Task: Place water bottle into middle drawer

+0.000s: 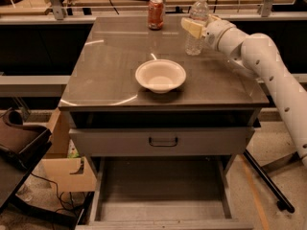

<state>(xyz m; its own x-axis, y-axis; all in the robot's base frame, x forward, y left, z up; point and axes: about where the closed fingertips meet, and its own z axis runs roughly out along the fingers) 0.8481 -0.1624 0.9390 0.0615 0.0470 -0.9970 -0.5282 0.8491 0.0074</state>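
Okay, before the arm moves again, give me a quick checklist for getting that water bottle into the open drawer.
1. Gripper at the water bottle, far right of the tabletop: ok.
2. Grasp secure: cannot tell.
3. Bottle upright: ok.
4. Middle drawer pulled open: ok.
5. Red can apart from the bottle: ok.
6. Straight path to the front edge: not ok, the white bowl sits mid-table, so go around it.
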